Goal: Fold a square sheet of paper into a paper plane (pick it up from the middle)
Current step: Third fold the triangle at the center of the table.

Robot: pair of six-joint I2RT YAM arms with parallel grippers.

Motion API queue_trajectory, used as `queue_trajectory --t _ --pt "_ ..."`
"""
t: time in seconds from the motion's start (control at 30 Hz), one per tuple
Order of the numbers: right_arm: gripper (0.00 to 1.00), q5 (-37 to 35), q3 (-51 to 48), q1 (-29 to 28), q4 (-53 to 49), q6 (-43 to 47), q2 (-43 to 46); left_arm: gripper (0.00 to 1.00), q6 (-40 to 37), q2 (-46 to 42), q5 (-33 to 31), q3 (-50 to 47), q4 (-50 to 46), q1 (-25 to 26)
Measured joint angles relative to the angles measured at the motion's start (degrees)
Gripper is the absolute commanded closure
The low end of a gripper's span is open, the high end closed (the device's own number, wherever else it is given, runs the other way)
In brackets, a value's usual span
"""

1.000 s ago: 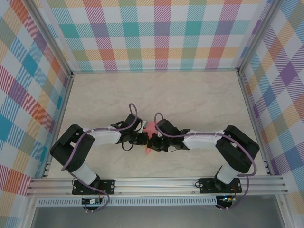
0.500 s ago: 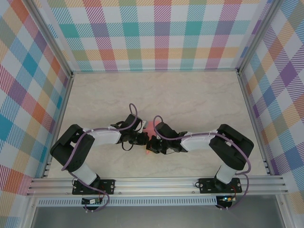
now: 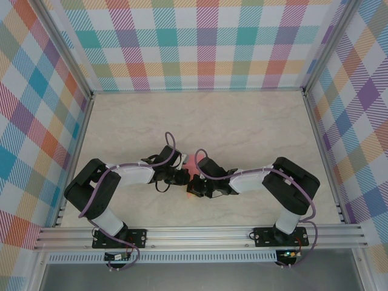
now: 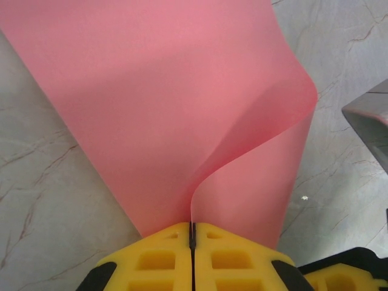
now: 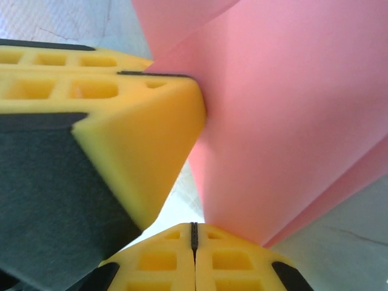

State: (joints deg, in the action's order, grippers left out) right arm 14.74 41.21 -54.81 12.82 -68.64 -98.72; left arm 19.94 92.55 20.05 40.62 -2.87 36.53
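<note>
plane (image 4: 176, 115) low over the table (image 3: 242, 121), near its front edge, between the two claws, pink sheet bowed and curling, left gripper (image 4: 192, 233) clenched on one paper edge, right gripper (image 5: 194, 233) clamped tight, tips against the paper, grasp unclear

One pink paper plane (image 4: 182, 109) on one pale table (image 3: 242, 127). Two grippers sit at the paper plane: the left gripper (image 4: 192, 235) on its left, the right gripper (image 5: 194, 235) on its right. Each has two yellow fingers (image 4: 157, 260).
</note>
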Motion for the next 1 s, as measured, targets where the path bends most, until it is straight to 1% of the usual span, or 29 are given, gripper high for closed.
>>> queue_trajectory --t 0.33,0.5,0.63,1.0 --pt "0.93 0.52 -0.68 0.00 2.40 -0.85 -1.27 0.94 0.00 0.00 0.04 0.00 0.00 -0.07" --pt "0.92 -0.07 -0.74 0.00 1.70 -0.79 -0.57 0.95 0.00 0.00 0.07 0.02 0.00 -0.09" --pt "0.93 -0.52 -1.55 0.00 1.64 -0.83 0.74 0.96 0.00 0.00 0.04 0.02 -0.02 -0.09" --pt "0.93 -0.28 -2.16 -1.20 3.13 -1.05 0.50 0.97 0.00 0.02 0.02 0.13 -0.20 -0.09"
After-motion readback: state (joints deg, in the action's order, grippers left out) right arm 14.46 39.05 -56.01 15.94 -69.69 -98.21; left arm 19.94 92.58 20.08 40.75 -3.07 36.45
